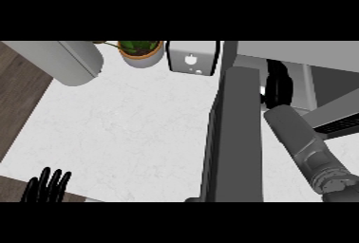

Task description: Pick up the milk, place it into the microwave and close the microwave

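The right robot hand [279, 88] reaches inside the microwave [316, 80] past its open door [235, 133]; its fingers are hidden, milk unseen. Next: withdraw, close. Left robot hand [46, 186] rests open.

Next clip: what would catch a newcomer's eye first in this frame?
The microwave's open door, a tall dark slab, stands edge-on right of centre. Behind it the right forearm reaches into the microwave. The left hand rests open at the lower left, and a potted plant sits at the top.
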Robot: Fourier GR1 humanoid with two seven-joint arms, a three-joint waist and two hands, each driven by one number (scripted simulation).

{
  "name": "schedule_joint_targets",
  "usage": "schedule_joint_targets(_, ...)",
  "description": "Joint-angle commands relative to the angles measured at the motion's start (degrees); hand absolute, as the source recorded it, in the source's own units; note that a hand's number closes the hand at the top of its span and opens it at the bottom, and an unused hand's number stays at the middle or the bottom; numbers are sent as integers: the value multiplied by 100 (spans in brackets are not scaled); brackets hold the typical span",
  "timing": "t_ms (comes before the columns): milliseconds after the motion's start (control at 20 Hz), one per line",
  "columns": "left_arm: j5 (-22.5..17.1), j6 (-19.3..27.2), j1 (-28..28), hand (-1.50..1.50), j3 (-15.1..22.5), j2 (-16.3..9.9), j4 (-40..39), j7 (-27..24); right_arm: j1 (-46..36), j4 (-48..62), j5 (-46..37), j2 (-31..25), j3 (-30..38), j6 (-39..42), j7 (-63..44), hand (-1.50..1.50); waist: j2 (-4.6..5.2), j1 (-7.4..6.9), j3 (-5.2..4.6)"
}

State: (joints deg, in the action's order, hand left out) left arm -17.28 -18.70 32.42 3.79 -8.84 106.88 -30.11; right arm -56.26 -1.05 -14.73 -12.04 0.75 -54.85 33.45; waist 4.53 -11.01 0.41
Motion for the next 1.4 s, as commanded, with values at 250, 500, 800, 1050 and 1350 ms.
schedule_joint_targets(250,29,5,-87,-150,-58,1,20,-89,-186,5,-70,334,-74,867,86,-150,-15,4,9)
schedule_joint_targets(500,45,-17,-155,-150,-145,-23,-153,-179,-158,-458,443,461,425,1572,457,-150,-70,242,14)
schedule_joint_targets(800,-113,-243,159,-150,-212,-143,-139,-238,264,-687,927,768,879,2230,1079,-150,-174,392,0)
schedule_joint_targets(1050,148,1,170,-150,24,74,104,-191,759,-762,1192,718,1127,3076,1817,-150,-205,553,3)
schedule_joint_targets(1350,104,-130,325,-150,-114,1,-39,-331,1203,-708,1395,750,1346,3643,2360,-150,-284,694,-13)
